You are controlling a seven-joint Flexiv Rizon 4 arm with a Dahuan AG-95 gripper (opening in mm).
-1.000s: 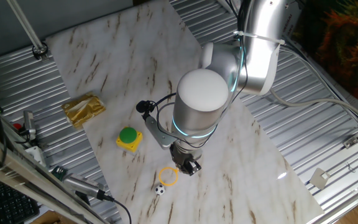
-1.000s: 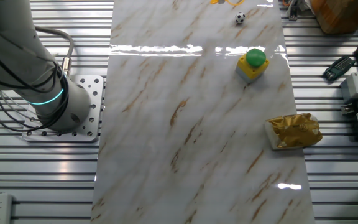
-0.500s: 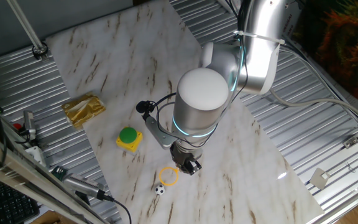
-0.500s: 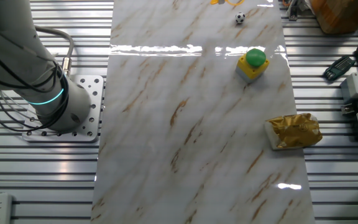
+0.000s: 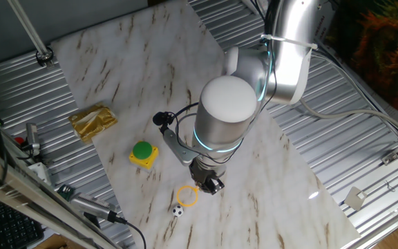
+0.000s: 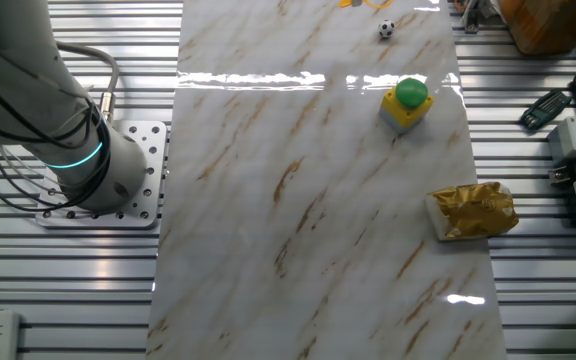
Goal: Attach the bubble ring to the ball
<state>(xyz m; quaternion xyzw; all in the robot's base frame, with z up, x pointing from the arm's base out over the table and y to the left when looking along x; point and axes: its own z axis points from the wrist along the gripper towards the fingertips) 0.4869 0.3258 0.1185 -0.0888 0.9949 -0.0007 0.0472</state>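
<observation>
One fixed view shows us the marble bench (image 5: 116, 76) under the arm, whose claw (image 5: 210, 184) hangs low at the bubble ring (image 5: 187, 196); we think it grips the ring's handle, though the wrist hides the fingers and we cannot tell. Left sits the gold packet (image 5: 93, 121), then the green button (image 5: 143, 153). Just beside the ring lies the ball (image 5: 177, 211).

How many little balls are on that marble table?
1: the ball lies near the marble board's edge, just beside the bubble ring, apart from the green button. The arm could hide others.
</observation>
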